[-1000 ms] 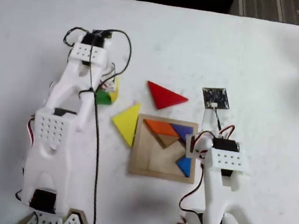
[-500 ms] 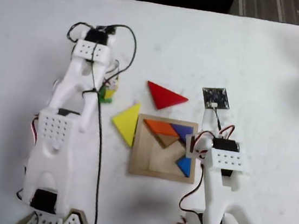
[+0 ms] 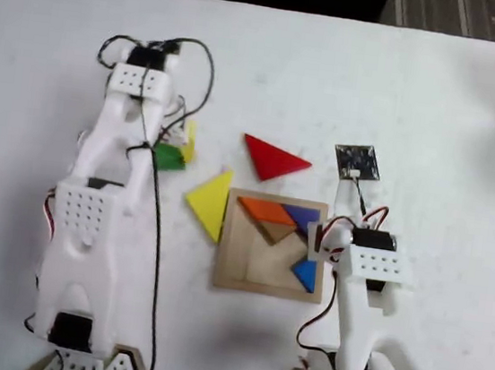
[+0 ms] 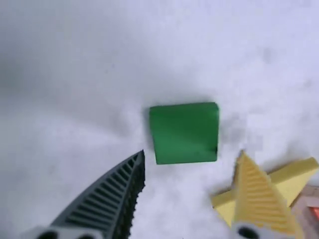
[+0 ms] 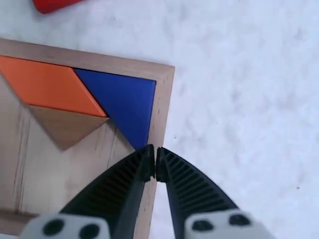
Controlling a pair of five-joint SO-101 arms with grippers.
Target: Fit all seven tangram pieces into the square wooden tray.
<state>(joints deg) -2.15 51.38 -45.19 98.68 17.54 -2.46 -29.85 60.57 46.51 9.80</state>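
Closest to me, the right gripper (image 5: 153,162) hangs over the tray (image 3: 262,290) at its right rim, with its tips pressed together and nothing in them. Four pieces already lie in the tray: an orange piece (image 3: 265,210), a blue triangle (image 3: 302,217) in the far right corner, a brown triangle (image 3: 275,232) under them, and a small blue triangle (image 3: 306,273) against the right wall.

The yellow triangle (image 3: 211,200) lies flat on the table, just beside the tray's left rim. Further left, the left gripper (image 4: 191,155) hovers above the green square (image 4: 184,132) with its fingers spread wide, one to each side and neither touching. The red triangle (image 3: 271,158) lies beyond the tray's far edge.

I take these pieces to be light, rigid painted wood. They won't crush, but they are thin and smooth, so they could skate across the table or pivot out of a loose pinch. I'd take the square across two parallel edges, with the tips low to the table. I'd grip each triangle across a short side and its opposite corner region, not by a point.

No piece shows any writing. Farthest out, a dark board (image 3: 357,161) carries marks too small to read.
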